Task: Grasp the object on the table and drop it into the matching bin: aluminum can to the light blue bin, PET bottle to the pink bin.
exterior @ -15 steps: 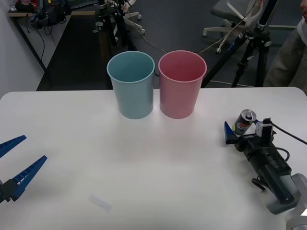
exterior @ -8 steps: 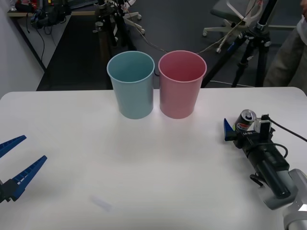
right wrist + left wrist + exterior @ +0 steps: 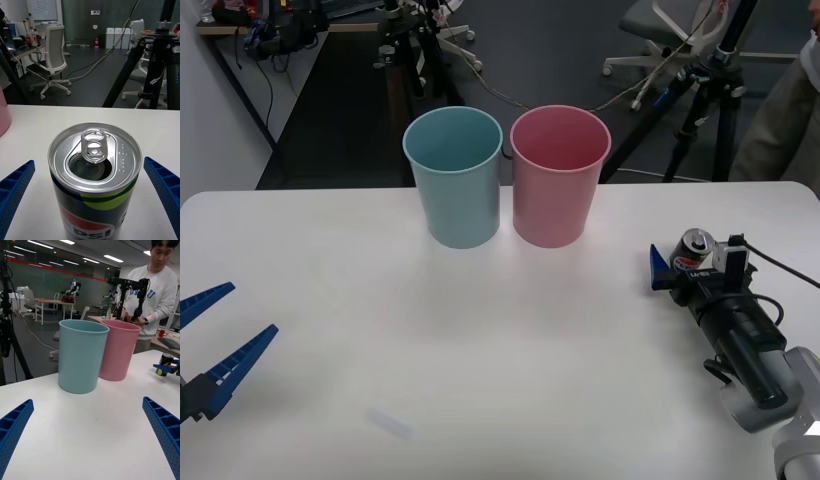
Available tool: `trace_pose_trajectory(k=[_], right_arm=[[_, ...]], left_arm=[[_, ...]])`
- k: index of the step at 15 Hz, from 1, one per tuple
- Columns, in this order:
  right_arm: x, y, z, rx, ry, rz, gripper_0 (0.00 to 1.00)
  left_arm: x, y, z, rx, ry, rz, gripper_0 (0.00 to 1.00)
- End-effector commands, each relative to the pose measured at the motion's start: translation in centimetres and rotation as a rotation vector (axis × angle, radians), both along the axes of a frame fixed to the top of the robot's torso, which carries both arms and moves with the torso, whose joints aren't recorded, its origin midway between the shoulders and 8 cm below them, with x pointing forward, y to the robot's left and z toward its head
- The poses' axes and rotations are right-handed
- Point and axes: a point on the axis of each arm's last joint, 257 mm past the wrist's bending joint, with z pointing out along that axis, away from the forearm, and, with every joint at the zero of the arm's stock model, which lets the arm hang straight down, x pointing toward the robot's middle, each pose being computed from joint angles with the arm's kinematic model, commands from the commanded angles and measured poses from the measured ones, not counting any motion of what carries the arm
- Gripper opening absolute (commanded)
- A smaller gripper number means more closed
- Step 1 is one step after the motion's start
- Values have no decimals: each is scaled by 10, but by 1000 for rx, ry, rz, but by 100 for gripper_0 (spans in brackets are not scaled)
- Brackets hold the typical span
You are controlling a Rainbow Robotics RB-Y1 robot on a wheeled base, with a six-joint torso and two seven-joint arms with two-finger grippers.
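Right hand (image 3: 677,270): blue ribbed wedge fingers (image 3: 164,187), black boxy mount behind, black cylindrical wrist segments, thin black cable trailing off, grey-white rounded forearm shell. Left hand (image 3: 205,335): same blue ribbed tapered fingers (image 3: 163,431), dark base.

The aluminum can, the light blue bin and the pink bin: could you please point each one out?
aluminum can (image 3: 95,155): right wrist view, silver top.
light blue bin (image 3: 458,205): front view, outer wall.
pink bin (image 3: 555,205): front view, outer wall.
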Motion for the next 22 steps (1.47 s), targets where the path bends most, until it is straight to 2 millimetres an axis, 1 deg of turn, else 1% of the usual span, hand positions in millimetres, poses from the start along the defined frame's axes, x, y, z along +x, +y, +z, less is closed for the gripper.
trace_pose_trajectory(k=[1,2,3,17,20,22], right_arm=[[0,0,0,1,-1,0,98],[0,0,0,3,0,0,35],[0,0,0,4,1,-2,0],[-1,8,-2,3,2,17,0],[-3,14,2,10,-16,44,0],[-5,22,11,13,-41,70,0]], left_arm=[[0,0,0,0,0,0,100],[0,0,0,0,0,0,100],[0,0,0,0,0,0,100],[0,0,0,0,0,0,100],[0,0,0,0,0,0,100],[0,0,0,0,0,0,100]])
